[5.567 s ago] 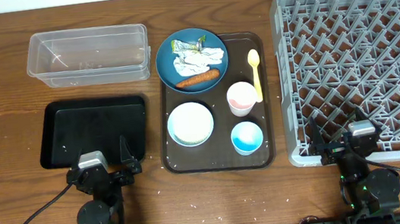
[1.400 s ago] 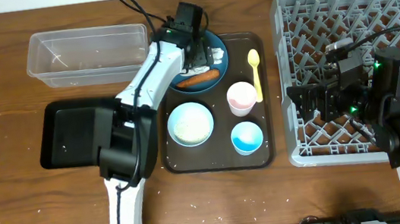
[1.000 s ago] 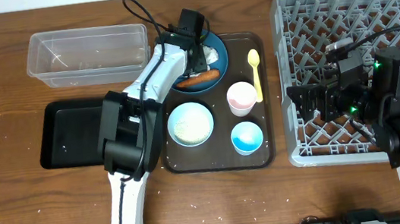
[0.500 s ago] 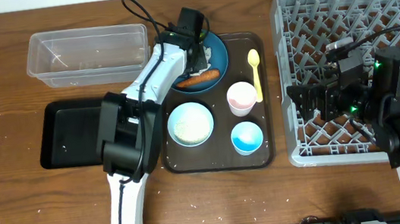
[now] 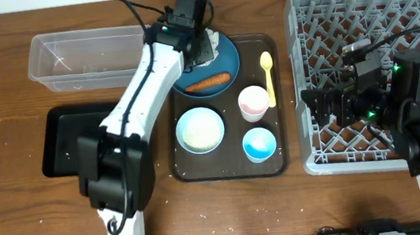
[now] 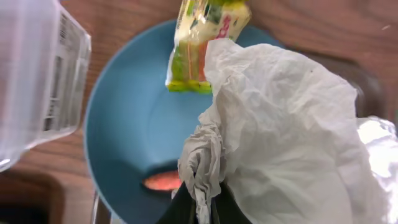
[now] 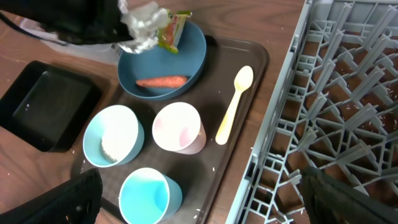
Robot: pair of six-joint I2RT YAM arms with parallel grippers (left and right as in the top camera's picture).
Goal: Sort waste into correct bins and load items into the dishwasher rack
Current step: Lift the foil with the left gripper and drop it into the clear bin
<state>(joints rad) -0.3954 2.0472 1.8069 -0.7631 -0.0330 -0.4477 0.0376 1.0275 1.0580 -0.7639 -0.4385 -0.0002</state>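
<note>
**Overhead and both wrist views.** Your left gripper (image 6: 202,210) is clamped on a twisted fold of the tissue (image 6: 280,124). The tissue hangs over the far rim of the plate (image 5: 202,69). The wrapper (image 6: 205,37) clings to the tissue's upper side in the left wrist view. Whether the tissue touches the plate cannot be told. The carrot stick (image 5: 207,82) lies flat on the plate, on its near side.

The plate sits in the far-left corner of the brown tray (image 5: 229,171) at mid-bench. On the same tray, the bowl (image 5: 199,129) stands on the near left with rice (image 7: 115,148) inside. The pink cup (image 5: 254,102) and blue cup (image 5: 259,143) stand upright to its right. The spoon (image 5: 269,78) lies along the tray's right side, bowl end toward the far edge.

The tub (image 5: 90,58) stands toward the far-left corner of the bench. The black tray (image 5: 76,138) lies just nearer than it, by the left edge.

Your right gripper (image 5: 320,109) hovers over the left part of the rack (image 5: 376,33), which fills the right edge. Its fingers are spread wide and hold nothing.
</note>
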